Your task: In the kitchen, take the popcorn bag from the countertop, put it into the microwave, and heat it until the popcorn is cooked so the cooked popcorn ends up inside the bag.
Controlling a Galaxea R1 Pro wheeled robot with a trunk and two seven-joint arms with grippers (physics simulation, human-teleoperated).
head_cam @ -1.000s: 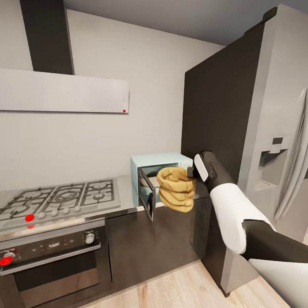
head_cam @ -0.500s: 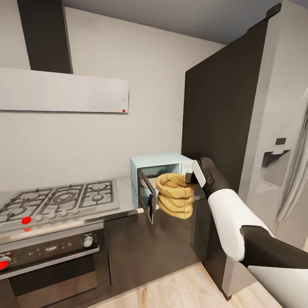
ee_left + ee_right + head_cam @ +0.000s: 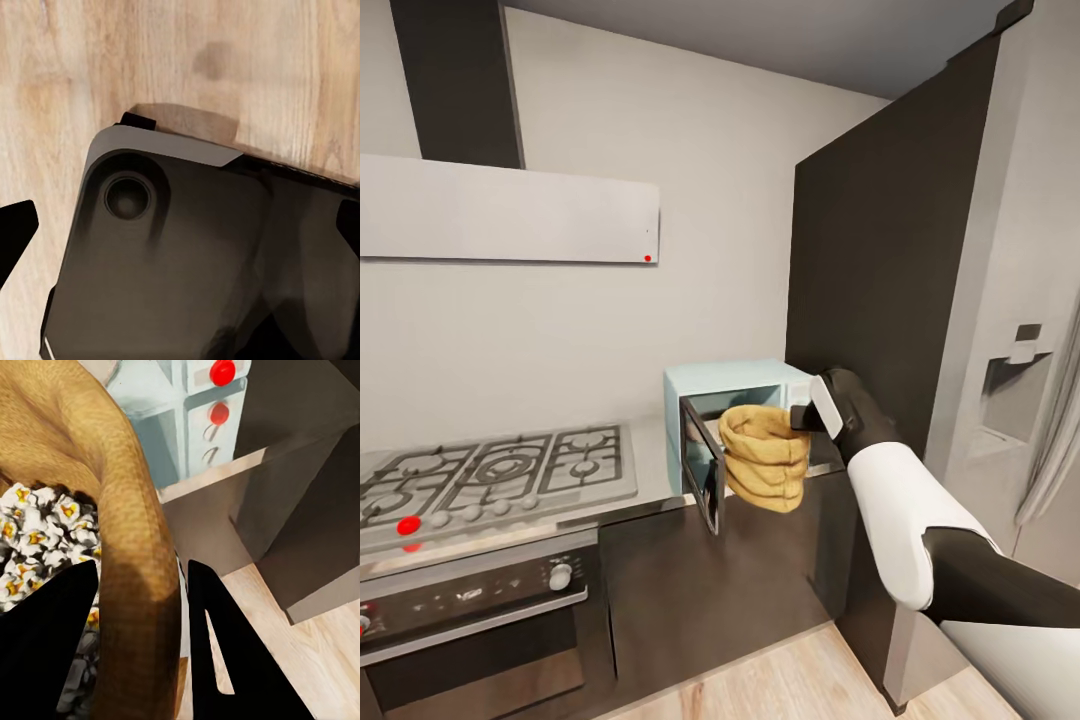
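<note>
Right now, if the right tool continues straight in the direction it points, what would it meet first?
The right tool is shut on the rim of the tan crumpled paper popcorn bag and points toward the pale mint-blue microwave, whose door stands open. It would probably carry the bag into the open cavity first, though depth is unclear.

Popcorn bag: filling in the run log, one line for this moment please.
right fingers pinch bag rim | bag before open microwave | popcorn inside | left arm low over floor
</note>
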